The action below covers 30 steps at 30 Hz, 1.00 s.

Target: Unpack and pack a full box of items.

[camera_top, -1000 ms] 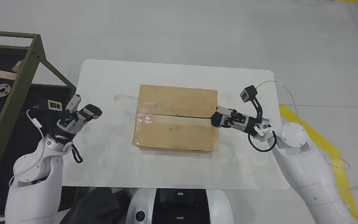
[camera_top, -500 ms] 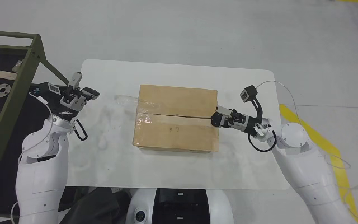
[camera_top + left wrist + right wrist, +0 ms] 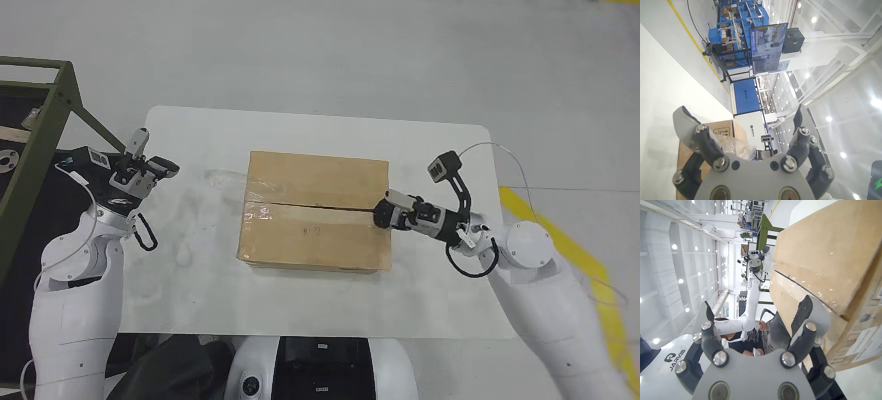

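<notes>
A shut brown cardboard box (image 3: 315, 210) stands in the middle of the white table (image 3: 440, 290), with a seam along its top. A crumpled strip of clear tape (image 3: 225, 178) hangs off its left end. My right gripper (image 3: 385, 212) is at the box's right end by the seam. It is open, and one finger (image 3: 804, 309) lies over the box (image 3: 829, 256) top while the other stands off in the air. My left gripper (image 3: 148, 160) is held above the table's left edge, open and holding nothing (image 3: 742, 119). The box (image 3: 723, 128) and tape (image 3: 734, 145) lie beyond it.
A green metal frame (image 3: 50, 110) stands beside the table's left side, close to my left arm. A yellow floor line (image 3: 560, 240) runs past the right side. Bare table surface lies in front of and behind the box.
My left gripper has moved level from the table's left front toward the far left edge, then held still. My right gripper has edged slightly toward the box.
</notes>
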{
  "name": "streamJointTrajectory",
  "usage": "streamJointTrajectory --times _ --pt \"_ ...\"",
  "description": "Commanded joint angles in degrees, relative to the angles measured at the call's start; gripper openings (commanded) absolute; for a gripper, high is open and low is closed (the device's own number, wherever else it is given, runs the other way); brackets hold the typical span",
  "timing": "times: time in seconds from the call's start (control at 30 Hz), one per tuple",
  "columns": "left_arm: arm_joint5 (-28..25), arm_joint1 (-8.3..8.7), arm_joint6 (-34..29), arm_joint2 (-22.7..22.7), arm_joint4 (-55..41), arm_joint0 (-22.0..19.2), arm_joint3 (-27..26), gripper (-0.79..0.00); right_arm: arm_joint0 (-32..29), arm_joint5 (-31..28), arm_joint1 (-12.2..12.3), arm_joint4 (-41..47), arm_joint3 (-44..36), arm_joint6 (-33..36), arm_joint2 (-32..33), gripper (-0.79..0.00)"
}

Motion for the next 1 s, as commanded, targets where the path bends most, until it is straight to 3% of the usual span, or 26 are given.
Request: streamJointTrajectory --times 0.0,0.33,0.97 --pt "0.00 0.00 0.00 0.00 0.00 0.00 0.00 0.000 -0.54 1.07 0.09 0.04 -2.00 -0.58 0.57 0.000" --pt "0.00 0.00 0.00 0.00 0.00 0.00 0.00 0.000 1.74 7.95 -0.76 -0.64 -9.12 -5.67 -3.24 0.000" --pt "0.00 0.00 0.00 0.00 0.00 0.00 0.00 0.000 17.32 19.18 -6.39 0.33 -3.80 -17.10 -20.49 0.000"
